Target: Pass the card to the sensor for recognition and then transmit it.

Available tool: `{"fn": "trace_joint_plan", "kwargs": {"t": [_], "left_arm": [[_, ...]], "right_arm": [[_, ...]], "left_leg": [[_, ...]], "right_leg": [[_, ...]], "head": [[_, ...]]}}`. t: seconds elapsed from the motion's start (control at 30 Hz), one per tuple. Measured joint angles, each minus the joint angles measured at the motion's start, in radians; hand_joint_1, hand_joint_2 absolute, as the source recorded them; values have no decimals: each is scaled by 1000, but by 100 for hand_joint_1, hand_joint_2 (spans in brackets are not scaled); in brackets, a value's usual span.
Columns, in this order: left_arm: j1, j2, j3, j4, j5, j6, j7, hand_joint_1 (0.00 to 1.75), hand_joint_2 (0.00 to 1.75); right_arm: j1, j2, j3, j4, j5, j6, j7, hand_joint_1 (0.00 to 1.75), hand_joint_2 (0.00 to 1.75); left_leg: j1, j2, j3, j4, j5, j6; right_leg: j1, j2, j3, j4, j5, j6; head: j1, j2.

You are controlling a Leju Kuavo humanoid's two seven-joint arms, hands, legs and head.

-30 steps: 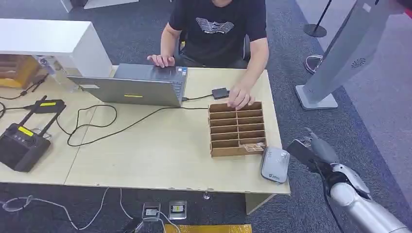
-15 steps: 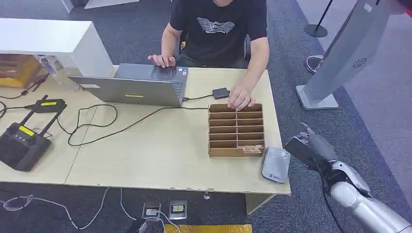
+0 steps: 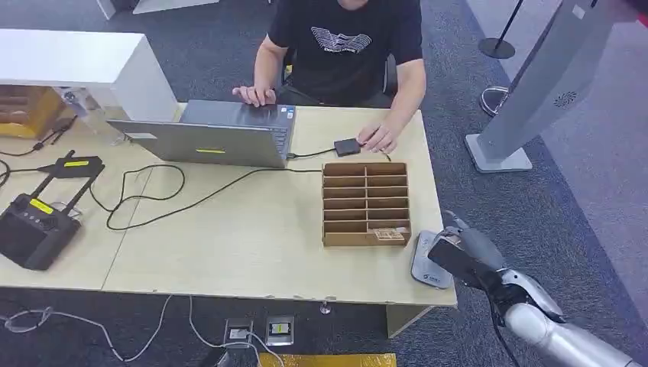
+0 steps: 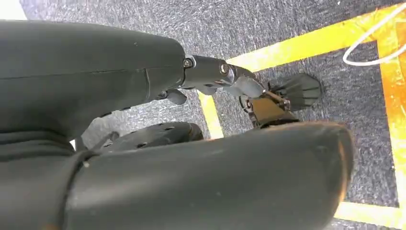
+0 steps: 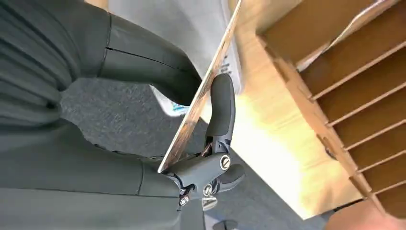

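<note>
Grey sensor [image 3: 432, 258], lower right of the head view, and the right hand [image 3: 475, 252] hovers at its edge, fingers clamped on the card [image 5: 201, 91]. Presenting step underway; next, lower the card flat over it.

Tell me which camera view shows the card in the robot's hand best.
The right wrist view: the card is seen close up and edge-on, pinched between the right hand's thumb and fingers, beside the grey sensor. The head view shows it small and dark at the right hand, over the sensor. The left wrist view faces the floor.
</note>
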Motion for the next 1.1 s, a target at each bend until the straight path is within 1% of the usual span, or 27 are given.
{"fn": "trace_joint_plan", "kwargs": {"t": [0.2,0.3,0.4,0.5,0.63,0.77,0.93,1.1], "left_arm": [[0,-3,0,2,-26,-20,2,0,0],[0,-6,-2,3,-68,-44,2,0,0],[0,-12,-13,4,-114,-50,0,0,0],[-1,-16,-24,4,-140,-58,-17,0,0],[-2,-16,-39,4,-142,-60,-19,0,0],[-4,-16,-54,4,-177,-64,-27,0,0],[-3,-45,-83,4,-238,-36,-19,0,0],[-3,-56,-106,4,-255,-35,-19,0,0]], "right_arm": [[-10,17,32,40,-12,5,-21,175,175],[-27,32,49,87,-25,12,-57,175,175],[-58,50,65,146,-36,18,-92,175,175],[-84,62,72,206,-45,19,-110,175,175],[-109,73,82,260,-46,17,-115,175,175],[-126,81,82,298,-45,19,-120,175,175],[-154,96,82,362,-46,51,-168,175,175],[-171,108,82,408,-47,56,-180,175,175]], "left_leg": [[0,0,0,0,0,0],[0,0,0,0,0,0],[0,0,0,0,0,0],[0,-1,0,0,0,0],[0,-1,0,0,0,0],[0,-1,0,0,0,0],[0,-1,0,0,0,0],[0,-1,0,0,0,0]], "right_leg": [[0,0,0,0,0,0],[0,0,0,0,0,0],[0,0,0,0,0,0],[0,-1,1,0,0,0],[0,-1,0,0,0,0],[0,0,0,0,0,0],[0,-1,1,0,0,0],[0,-1,1,0,0,1]], "head": [[0,0],[0,0],[0,0],[0,0],[0,0],[0,0],[0,0],[0,0]]}}
